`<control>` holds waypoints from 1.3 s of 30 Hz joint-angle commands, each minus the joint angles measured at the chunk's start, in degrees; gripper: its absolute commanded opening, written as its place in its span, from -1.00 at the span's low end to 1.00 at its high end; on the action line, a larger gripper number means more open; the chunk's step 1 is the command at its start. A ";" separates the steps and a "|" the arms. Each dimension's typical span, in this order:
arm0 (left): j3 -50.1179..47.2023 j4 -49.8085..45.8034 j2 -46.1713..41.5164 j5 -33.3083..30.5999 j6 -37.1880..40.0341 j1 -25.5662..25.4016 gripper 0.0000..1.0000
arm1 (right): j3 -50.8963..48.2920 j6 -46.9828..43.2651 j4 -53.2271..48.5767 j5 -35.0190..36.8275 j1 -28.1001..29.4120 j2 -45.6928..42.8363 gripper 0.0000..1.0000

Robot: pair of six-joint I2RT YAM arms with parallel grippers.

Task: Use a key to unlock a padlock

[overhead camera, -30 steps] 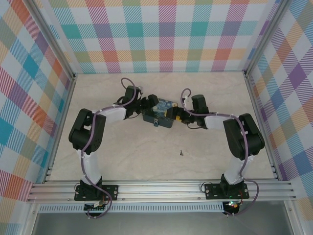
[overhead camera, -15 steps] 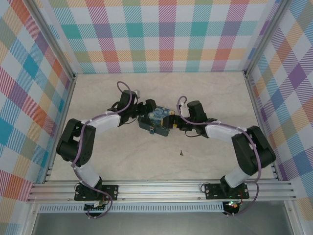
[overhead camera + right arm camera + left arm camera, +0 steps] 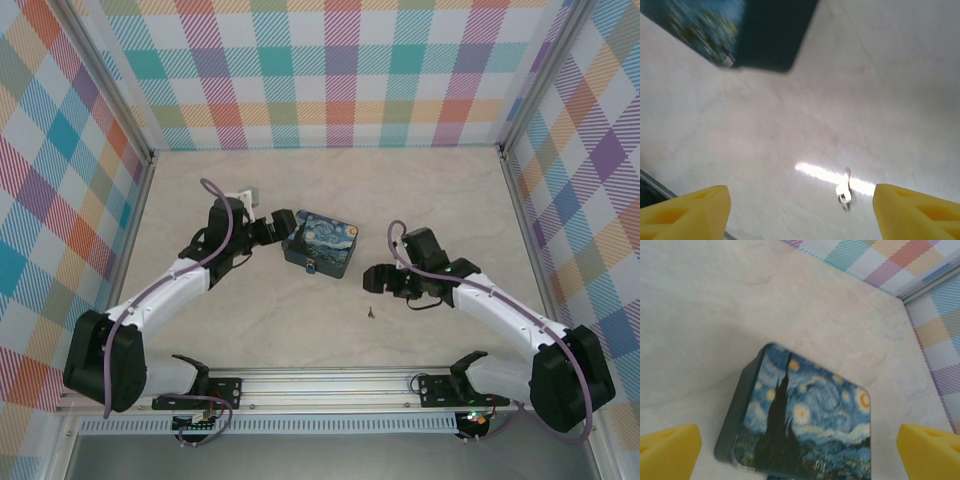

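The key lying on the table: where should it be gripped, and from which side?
The key lies flat on the table, offering only thin edges. Probably pinch its rounded head from straight above with the right gripper, leaving the shaft free.

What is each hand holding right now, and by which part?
Nothing. The left hand is open beside the rectangular blue-and-yellow painted tin box; the right hand is open near the tiny dark grey metal key.
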 commanded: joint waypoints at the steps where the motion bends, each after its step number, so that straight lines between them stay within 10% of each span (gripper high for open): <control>1: -4.22 0.46 -4.39 -0.66 -0.23 0.29 1.00 | 0.73 2.97 -7.39 2.88 3.22 3.26 0.43; 39: -9.84 0.12 -12.67 -1.69 -0.33 2.66 1.00 | 8.09 5.36 -7.58 9.47 11.53 25.52 -0.63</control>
